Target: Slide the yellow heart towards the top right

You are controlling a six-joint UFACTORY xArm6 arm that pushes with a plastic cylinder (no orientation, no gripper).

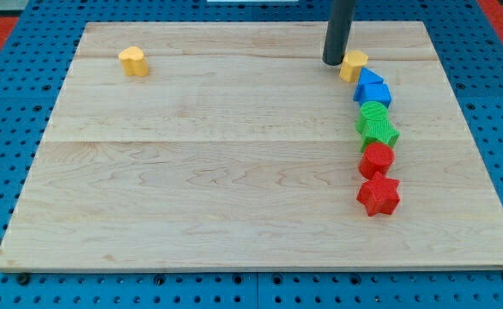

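Observation:
The yellow heart (133,61) sits near the board's top left corner, alone. My tip (333,63) rests on the board far to the heart's right, near the top edge. It is right beside the left side of a second yellow block (353,65), a hexagon. The dark rod rises from the tip and leaves the view at the top.
Below the second yellow block a column of blocks runs down the right side: two blue blocks (372,88), two green blocks (377,125), a red round block (376,159) and a red star (378,196). The wooden board (209,189) lies on a blue pegboard.

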